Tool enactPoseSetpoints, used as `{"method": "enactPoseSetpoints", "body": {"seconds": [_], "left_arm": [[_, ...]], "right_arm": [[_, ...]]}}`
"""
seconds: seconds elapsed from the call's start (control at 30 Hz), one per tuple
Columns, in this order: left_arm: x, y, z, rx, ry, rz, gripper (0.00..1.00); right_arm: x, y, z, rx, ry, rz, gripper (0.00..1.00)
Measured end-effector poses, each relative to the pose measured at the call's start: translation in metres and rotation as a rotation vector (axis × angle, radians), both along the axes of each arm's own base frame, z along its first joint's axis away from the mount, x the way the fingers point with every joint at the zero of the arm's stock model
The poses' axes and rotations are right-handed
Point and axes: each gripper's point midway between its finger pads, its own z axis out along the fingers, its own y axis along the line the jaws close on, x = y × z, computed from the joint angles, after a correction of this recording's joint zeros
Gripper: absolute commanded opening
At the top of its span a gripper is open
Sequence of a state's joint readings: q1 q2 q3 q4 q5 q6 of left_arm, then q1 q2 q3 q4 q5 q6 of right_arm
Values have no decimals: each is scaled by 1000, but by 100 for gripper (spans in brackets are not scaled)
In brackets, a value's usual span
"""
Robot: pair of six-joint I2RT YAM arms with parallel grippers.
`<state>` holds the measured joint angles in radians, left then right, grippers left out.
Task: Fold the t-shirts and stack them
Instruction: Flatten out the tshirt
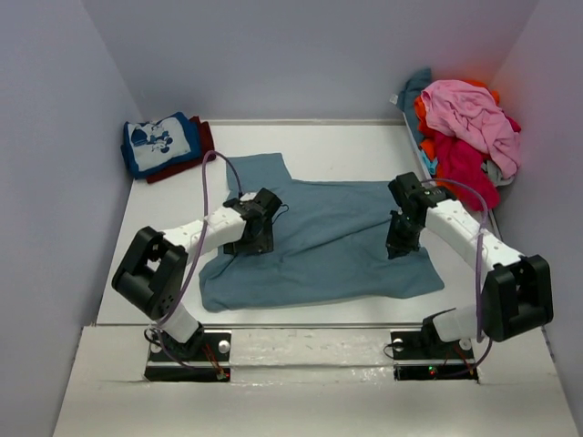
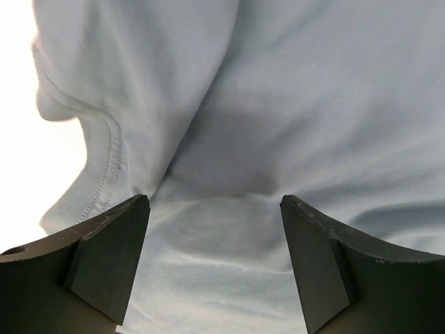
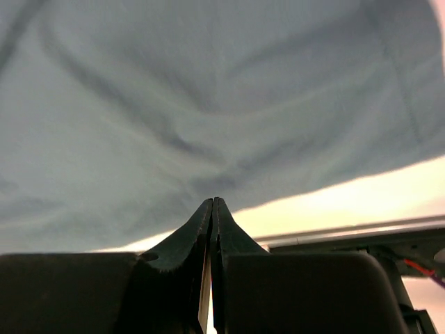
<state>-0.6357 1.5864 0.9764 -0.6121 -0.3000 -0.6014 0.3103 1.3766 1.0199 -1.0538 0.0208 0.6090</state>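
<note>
Slate-blue shirt [image 1: 328, 246] lies spread for folding. Left end effector [image 2: 215, 202] hangs released above it. Right end effector [image 3: 213, 202] is clenched, holding nothing above its cloth.

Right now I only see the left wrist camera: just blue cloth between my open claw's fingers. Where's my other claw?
Observer: The right claw is shut, pointing down at the slate-blue t-shirt near its right side.
Operator: Is anything folded yet?
Observer: Yes, a cartoon-print t-shirt lies folded on a dark red t-shirt, back left.
Operator: Are there more to do?
Observer: A heap waits back right, with a pink t-shirt on top.
</note>
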Motion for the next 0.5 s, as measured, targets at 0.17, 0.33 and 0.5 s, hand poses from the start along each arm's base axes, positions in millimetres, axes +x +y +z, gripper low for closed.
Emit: {"method": "enactPoseSetpoints", "body": {"seconds": [0.17,0.33,0.5], "left_arm": [[31,-13,33,-11,-88,2,89],[59,-24,64,-26,-185,4,90],[69,-25,66,2,-196,1,90]], "right_arm": [[59,7,10,-40,-84,-1,11],[102,13,-9,-83,-94,15,13],[112,15,-41,-107,-34,29,14]]}}
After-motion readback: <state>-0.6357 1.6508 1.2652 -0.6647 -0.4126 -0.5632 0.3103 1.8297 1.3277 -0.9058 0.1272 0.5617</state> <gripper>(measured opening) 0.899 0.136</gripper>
